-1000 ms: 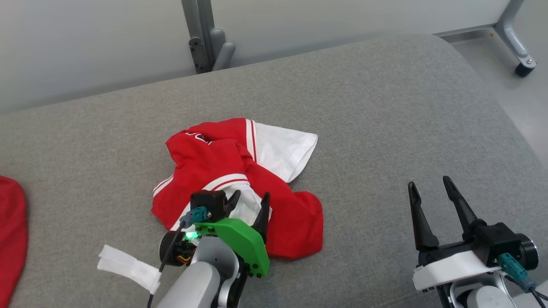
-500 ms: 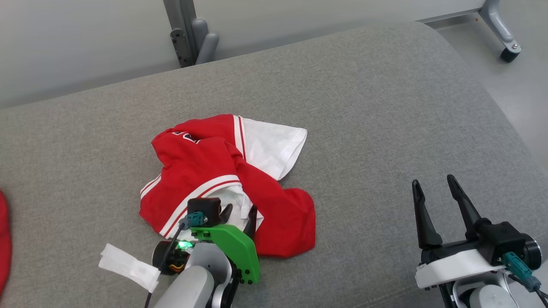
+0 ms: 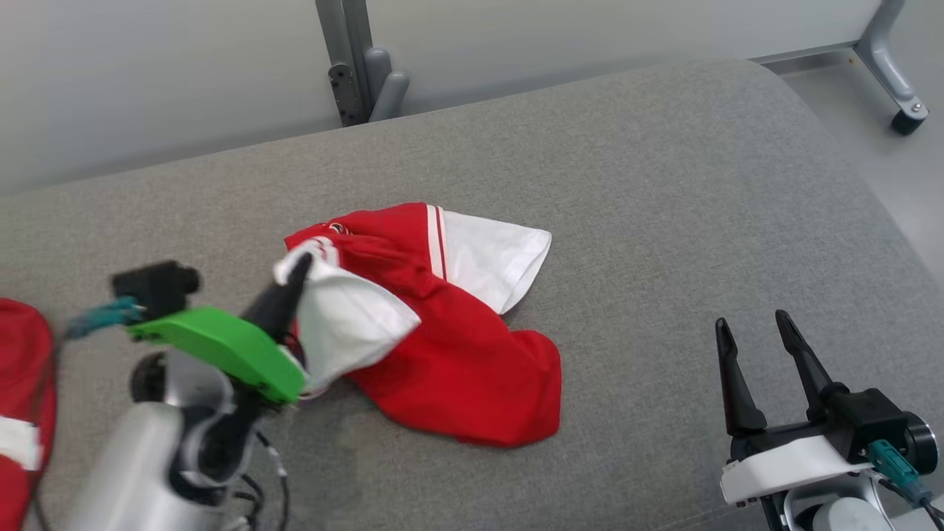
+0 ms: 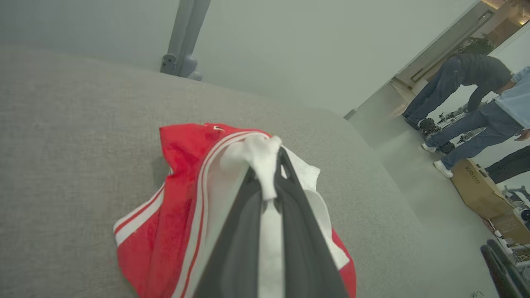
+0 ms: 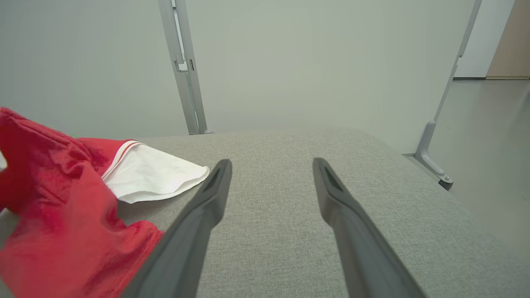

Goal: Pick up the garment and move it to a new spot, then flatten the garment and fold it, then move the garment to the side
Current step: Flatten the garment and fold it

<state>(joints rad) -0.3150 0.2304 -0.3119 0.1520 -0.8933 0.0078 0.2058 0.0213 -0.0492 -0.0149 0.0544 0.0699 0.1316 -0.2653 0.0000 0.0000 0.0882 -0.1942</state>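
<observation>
Grey fabric is stretched over the worktop (image 3: 664, 184), and a pale wall with a grey metal post (image 3: 354, 59) is seen behind its far edge. The left end effector (image 3: 297, 270) is clenched on a white fold of the garment (image 3: 457, 354), which is pinched between the two dark fingers and bunched at their tips. This fold is held raised above the worktop, while the red body of the garment is left lying crumpled just to the right of the fingers, near the middle of the worktop. A second white panel, edged with red and white stripes, is spread flat on the side toward the far edge. The right end effector (image 3: 752, 319) is held released, its fingers parted and nothing between them, over the near right corner of the worktop, well apart from the garment. Another red cloth (image 3: 22, 354) is cut off by the left edge. In the left wrist view, people (image 4: 468, 95) and a cardboard box (image 4: 476, 186) are seen on the floor beyond the worktop.
</observation>
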